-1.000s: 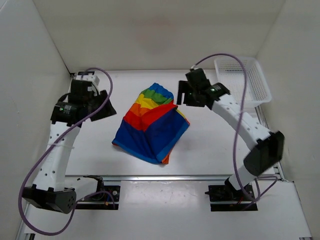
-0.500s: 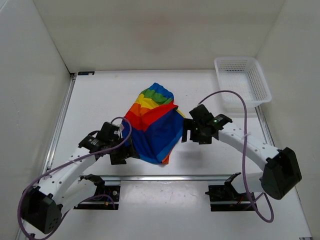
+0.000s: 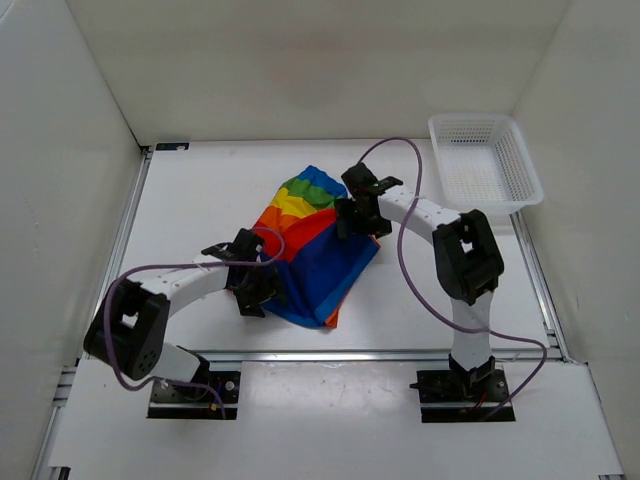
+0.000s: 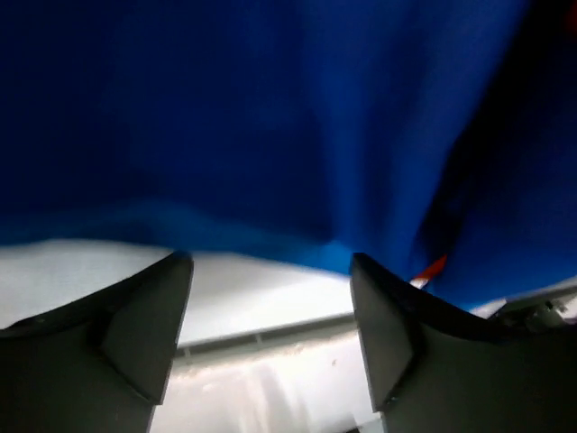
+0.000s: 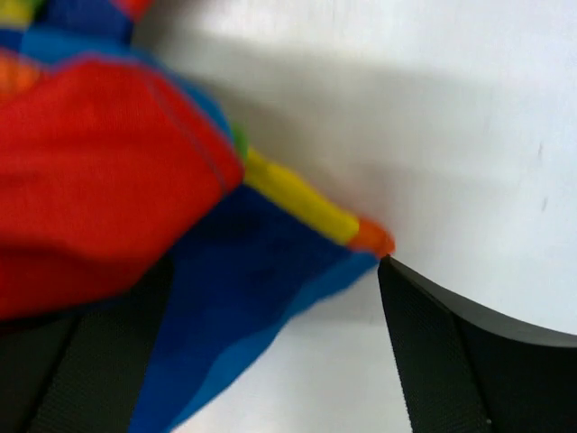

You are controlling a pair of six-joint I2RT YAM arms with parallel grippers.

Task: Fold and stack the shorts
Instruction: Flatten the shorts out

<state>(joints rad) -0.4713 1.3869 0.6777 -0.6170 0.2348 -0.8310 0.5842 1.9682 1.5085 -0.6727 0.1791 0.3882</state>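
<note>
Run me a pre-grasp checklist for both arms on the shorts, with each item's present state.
1. Left end effector open: ok, jaws stand apart.
2. Left end effector at the near blue hem of the shorts: ok, the hem lies at its fingertips.
3. Right end effector open: ok, jaws wide.
4. Right end effector on a corner: ok, the blue and orange corner lies between its fingers.
5. Shorts flat: not ok, bunched with raised folds.
6. Basket out of the way: ok, at the far right, apart from both arms.
</note>
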